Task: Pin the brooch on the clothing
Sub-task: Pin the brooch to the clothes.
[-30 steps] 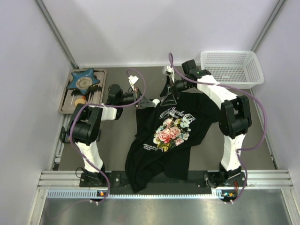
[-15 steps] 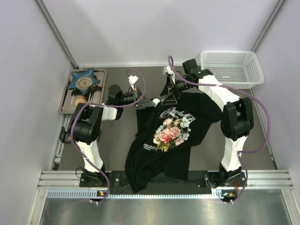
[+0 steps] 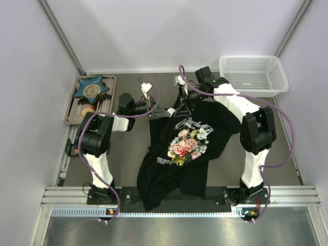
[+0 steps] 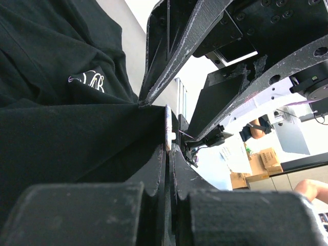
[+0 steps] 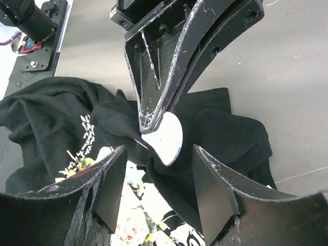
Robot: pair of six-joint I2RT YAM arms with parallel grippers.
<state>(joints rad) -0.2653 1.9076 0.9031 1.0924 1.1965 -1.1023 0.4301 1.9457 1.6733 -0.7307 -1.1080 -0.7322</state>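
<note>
The left gripper [image 5: 146, 123] was pressed together on the brooch [image 5: 165, 137], holding it against a raised fold of the clothing [image 5: 51, 118]; the right gripper [image 5: 160, 169] stood spread around it, probably ready to fasten it

brooch [image 4: 167, 128] seen edge-on only from left wrist, upper rim covered by left gripper [image 5: 147, 123] in right wrist view, not resolved from above
</note>
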